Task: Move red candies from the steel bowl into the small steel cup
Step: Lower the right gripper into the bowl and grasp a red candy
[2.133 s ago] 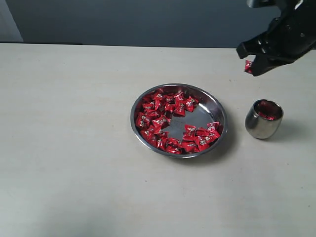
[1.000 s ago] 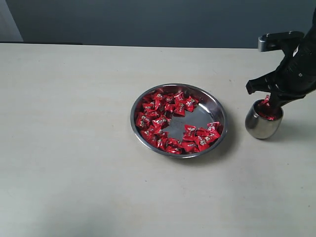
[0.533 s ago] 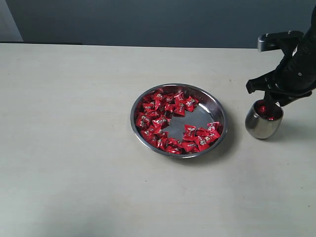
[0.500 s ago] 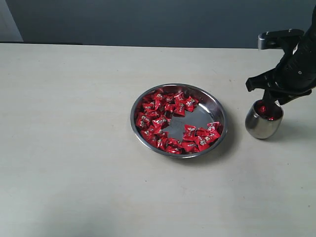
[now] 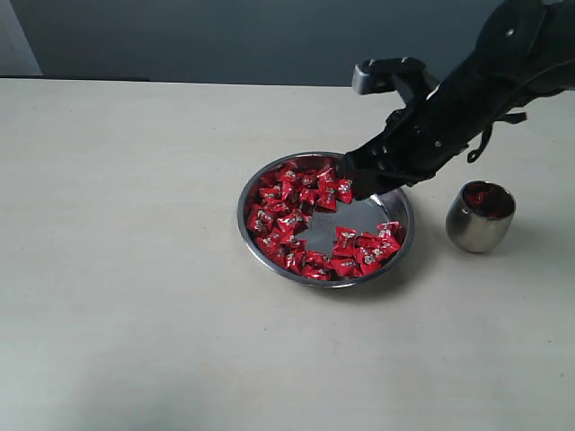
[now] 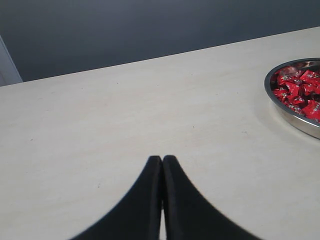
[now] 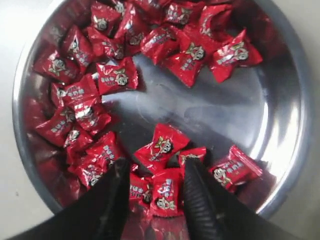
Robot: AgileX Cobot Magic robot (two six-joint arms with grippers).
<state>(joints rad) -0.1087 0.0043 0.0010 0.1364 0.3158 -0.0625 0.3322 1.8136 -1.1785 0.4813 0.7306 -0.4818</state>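
– Where is the right gripper (image 7: pixel 152 190) hanging?
– Jaws are standing apart, gripping nothing, directly over the red candies (image 7: pixel 162 145) in the bowl (image 5: pixel 364 218). One is lying just below, between them.
– And the cup (image 5: pixel 479 224)?
– It is sitting beside the bowl, on this arm's side, with nothing blocking. The left gripper (image 6: pixel 161 167) is resting closed and empty, well apart.

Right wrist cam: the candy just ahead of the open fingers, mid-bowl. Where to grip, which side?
Take the candy across its plump middle, not the crimped ends, coming straight down. It lies flat on the steel bowl floor with neighbours touching one side, and the right gripper looks open wide enough to straddle it.
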